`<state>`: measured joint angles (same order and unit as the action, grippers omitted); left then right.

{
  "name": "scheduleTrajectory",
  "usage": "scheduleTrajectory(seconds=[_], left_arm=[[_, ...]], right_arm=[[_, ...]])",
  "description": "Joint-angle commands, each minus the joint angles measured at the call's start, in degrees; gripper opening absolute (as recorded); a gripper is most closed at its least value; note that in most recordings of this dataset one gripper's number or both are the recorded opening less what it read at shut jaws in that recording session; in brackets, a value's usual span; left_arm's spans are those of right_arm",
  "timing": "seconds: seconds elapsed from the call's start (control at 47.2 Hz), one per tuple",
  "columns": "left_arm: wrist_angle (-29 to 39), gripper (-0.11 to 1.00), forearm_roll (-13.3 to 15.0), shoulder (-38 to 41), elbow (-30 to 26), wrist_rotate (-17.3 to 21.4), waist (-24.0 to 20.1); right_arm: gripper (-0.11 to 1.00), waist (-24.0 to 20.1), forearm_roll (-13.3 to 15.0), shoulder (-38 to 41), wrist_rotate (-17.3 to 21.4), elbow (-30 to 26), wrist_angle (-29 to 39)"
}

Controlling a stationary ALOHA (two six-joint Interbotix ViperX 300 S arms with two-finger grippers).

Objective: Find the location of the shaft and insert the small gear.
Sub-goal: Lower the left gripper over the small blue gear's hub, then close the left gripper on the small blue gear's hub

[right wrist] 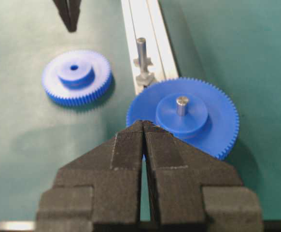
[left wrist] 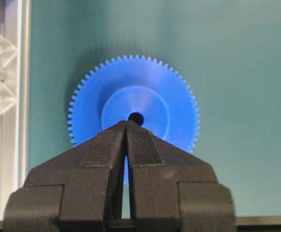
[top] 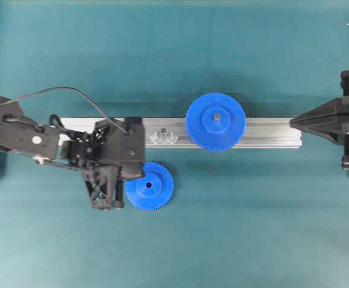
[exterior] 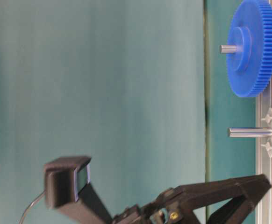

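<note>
The small gear (top: 149,186) lies flat on the teal mat just in front of the rail, hub and dark centre hole facing up (left wrist: 133,104) (right wrist: 76,77). The shaft (top: 162,132) is a thin grey pin rising from clear mounts on the rail (exterior: 250,132) (right wrist: 141,48), with nothing on it. My left gripper (top: 129,175) hangs above the gear's left edge, shut and holding nothing; its tips (left wrist: 126,123) line up just under the hub hole. My right gripper (top: 291,122) is shut and empty at the rail's right end (right wrist: 143,123).
A larger blue gear (top: 215,122) with a grey pin in its centre sits on the aluminium rail (top: 270,129), right of the shaft (right wrist: 184,116). The left arm's body covers the rail's left part. Teal mat surrounds the rail.
</note>
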<state>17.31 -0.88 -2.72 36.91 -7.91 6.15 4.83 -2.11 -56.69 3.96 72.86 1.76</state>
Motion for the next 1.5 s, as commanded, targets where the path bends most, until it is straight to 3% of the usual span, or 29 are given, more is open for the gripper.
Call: scheduleTrajectory(seconds=[0.0,0.91,1.481], left_arm=[[2.3,0.00,-0.2,0.4,-3.0,0.2,0.4],[23.6,0.00,-0.2,11.2,-17.5,0.4,1.8],[24.4,0.00,-0.2,12.4,-19.0,2.9,1.8]], right_arm=[[0.01,0.2,-0.1,0.4,0.5,-0.4,-0.2],[0.01,0.9,-0.1,0.1,0.8,0.7,-0.6],[0.01,1.0,-0.1,-1.4,0.9,1.5,-0.7]])
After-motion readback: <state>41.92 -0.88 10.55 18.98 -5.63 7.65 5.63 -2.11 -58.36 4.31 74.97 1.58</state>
